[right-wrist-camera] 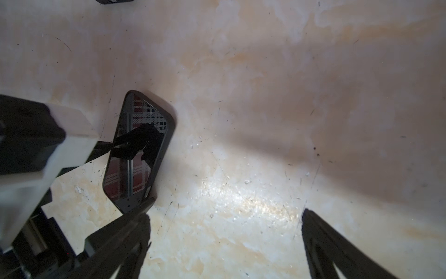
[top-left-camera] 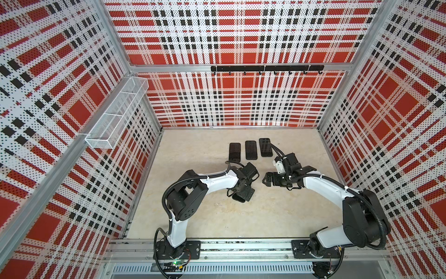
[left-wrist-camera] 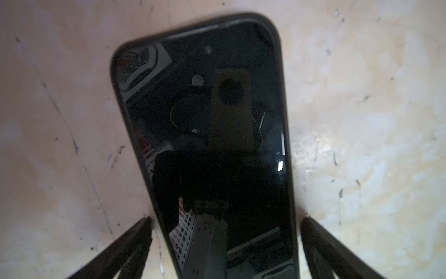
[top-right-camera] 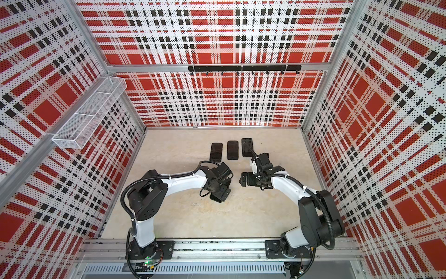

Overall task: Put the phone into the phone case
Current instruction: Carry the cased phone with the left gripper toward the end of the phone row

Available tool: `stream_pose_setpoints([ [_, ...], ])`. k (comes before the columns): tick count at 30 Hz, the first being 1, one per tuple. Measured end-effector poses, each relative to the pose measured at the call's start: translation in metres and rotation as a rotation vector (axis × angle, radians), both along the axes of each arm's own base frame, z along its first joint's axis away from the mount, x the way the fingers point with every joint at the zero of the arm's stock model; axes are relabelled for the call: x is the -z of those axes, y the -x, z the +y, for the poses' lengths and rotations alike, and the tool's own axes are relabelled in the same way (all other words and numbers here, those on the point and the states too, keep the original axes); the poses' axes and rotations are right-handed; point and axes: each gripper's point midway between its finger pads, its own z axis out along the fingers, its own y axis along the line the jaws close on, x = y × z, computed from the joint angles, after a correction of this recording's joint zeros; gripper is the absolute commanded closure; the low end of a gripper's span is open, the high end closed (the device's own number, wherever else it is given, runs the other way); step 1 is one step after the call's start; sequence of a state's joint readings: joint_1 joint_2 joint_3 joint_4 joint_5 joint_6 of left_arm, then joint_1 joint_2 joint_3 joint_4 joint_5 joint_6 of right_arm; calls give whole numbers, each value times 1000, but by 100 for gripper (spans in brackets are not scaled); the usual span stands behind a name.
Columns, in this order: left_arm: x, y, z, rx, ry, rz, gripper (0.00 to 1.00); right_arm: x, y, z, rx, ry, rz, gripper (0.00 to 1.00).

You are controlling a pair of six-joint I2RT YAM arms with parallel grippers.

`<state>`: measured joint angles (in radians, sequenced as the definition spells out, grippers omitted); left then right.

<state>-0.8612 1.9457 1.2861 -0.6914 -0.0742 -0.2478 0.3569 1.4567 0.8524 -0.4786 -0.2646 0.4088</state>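
Observation:
A black phone [left-wrist-camera: 217, 120] lies screen up on the table, and its glossy face reflects the arm. A matte black rim that looks like the phone case [left-wrist-camera: 198, 26] runs round it. My left gripper [left-wrist-camera: 224, 224] is open and straddles the phone's near end, with a thin gap at each finger. In both top views this gripper [top-left-camera: 241, 192] [top-right-camera: 218, 190] points down over the phone [top-left-camera: 237, 198]. My right gripper [top-left-camera: 266, 180] [right-wrist-camera: 225, 217] stands open over bare table to the right. The phone [right-wrist-camera: 138, 154] lies off to its side.
Three dark flat slabs [top-left-camera: 234, 151] [top-left-camera: 251, 149] [top-left-camera: 265, 147] lie in a row behind the arms; I cannot tell phones from cases. A white mesh basket [top-left-camera: 115, 113] hangs on the left wall and a black hook rail [top-left-camera: 265, 68] on the back wall.

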Motion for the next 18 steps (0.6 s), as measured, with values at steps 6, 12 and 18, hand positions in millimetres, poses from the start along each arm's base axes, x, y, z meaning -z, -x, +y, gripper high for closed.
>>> stream_pose_setpoints([
  [6,1,-4,1,-26,12,21,11,3,1,-1,-2,3,2,2],
  [12,0,-11,7,-82,50,54,27,3,-1,-8,21,18,-21,3],
  [18,-2,-12,7,-104,72,68,28,-9,-8,-17,53,18,-71,3],
])
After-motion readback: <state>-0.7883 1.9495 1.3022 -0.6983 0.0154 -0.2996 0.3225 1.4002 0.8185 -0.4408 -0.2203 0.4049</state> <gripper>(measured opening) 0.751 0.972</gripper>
